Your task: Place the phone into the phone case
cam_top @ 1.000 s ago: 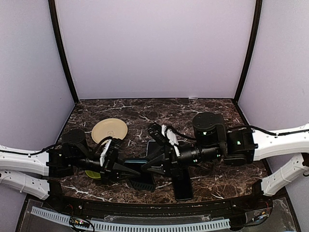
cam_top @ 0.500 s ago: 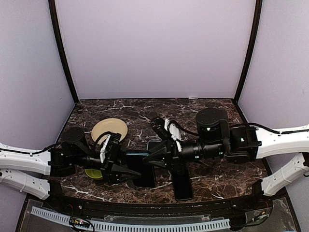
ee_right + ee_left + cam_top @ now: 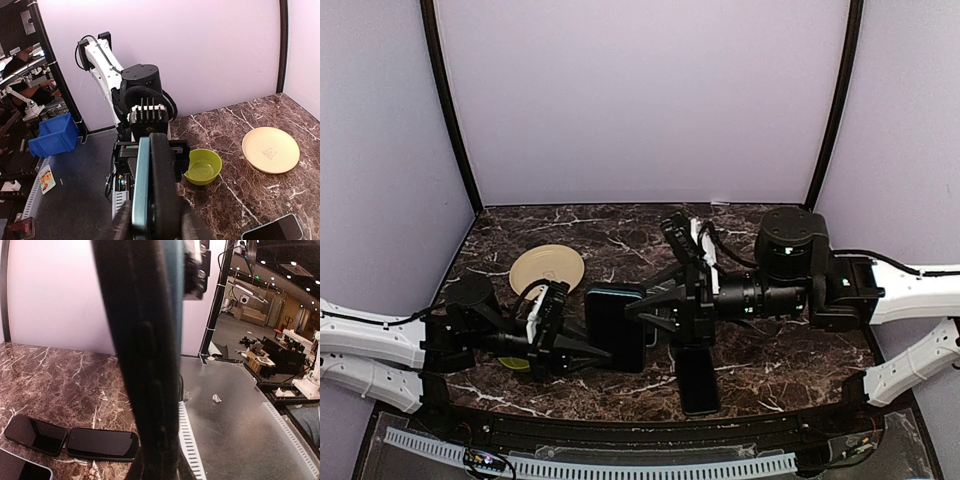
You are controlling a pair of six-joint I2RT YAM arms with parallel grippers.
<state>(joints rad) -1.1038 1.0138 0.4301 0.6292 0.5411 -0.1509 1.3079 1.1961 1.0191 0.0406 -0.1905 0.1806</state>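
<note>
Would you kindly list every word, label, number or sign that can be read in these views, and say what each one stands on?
Nothing here can be read.
Beige plate: a faint mark in the middle, too small to read.
Green ceiling sign behind the rig: blurred.
Printed card on the floor: too small to read.
Phone case: no print shows.

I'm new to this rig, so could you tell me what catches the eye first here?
Both hands meet over mid-table: the right hand grips a black case with a teal phone against it, the left hand shut at its other side. A tan plate and green bowl sit at left, a spare phone at the near edge.
</note>
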